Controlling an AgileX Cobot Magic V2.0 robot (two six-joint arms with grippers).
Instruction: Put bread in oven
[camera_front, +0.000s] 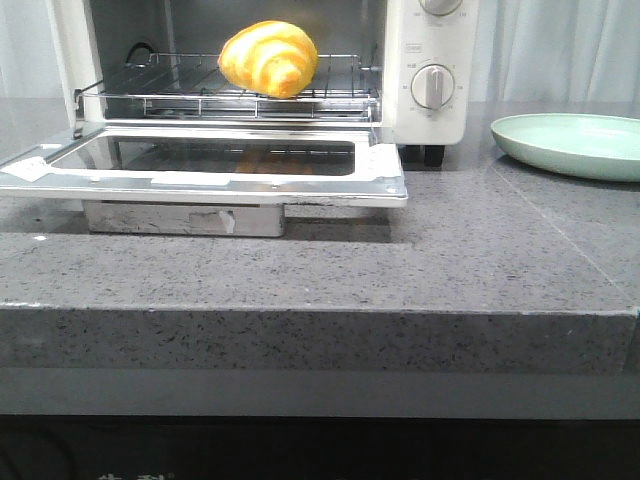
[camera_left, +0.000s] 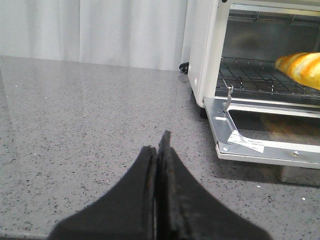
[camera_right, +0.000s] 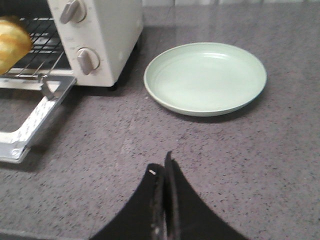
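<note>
The bread (camera_front: 268, 58), a glossy golden roll with orange-brown stripes, lies on the wire rack (camera_front: 180, 85) inside the white oven (camera_front: 435, 60). The oven's glass door (camera_front: 200, 165) hangs open, flat over the counter. The bread also shows in the left wrist view (camera_left: 300, 67) and at the edge of the right wrist view (camera_right: 12, 42). My left gripper (camera_left: 159, 145) is shut and empty over the counter, to the left of the oven. My right gripper (camera_right: 162, 165) is shut and empty over the counter, near the plate. Neither gripper shows in the front view.
A pale green round plate (camera_front: 575, 145) sits empty to the right of the oven, also in the right wrist view (camera_right: 205, 77). The grey speckled counter (camera_front: 400, 270) has its front edge near me. A metal tray (camera_front: 185, 218) lies under the open door. White curtains hang behind.
</note>
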